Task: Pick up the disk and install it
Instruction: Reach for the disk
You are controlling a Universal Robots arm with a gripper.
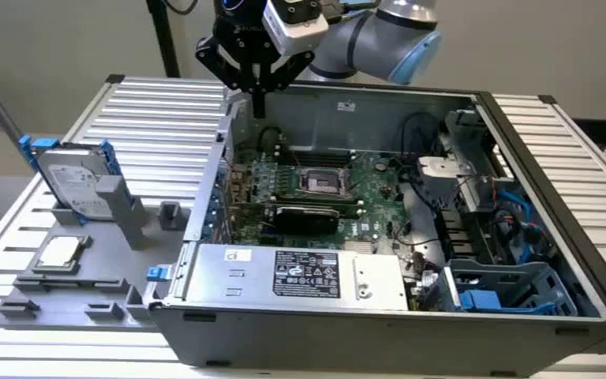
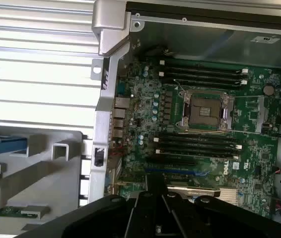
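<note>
Disk (image 1: 72,178) upright in grey stand (image 1: 124,207); gripper (image 1: 258,109) over computer case (image 1: 387,339).

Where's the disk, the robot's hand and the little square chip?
disk (image 1: 75,183), exterior view, on its silver face
hand (image 1: 259,106), exterior view, midway between its fingertips
CPU chip (image 1: 59,250), exterior view, middle of its silver top

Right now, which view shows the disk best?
The exterior view. There the disk stands upright in a grey holder at the exterior view's left, its face and blue rails plain. The wrist view catches a strip of what looks like one rail, little else.
</note>
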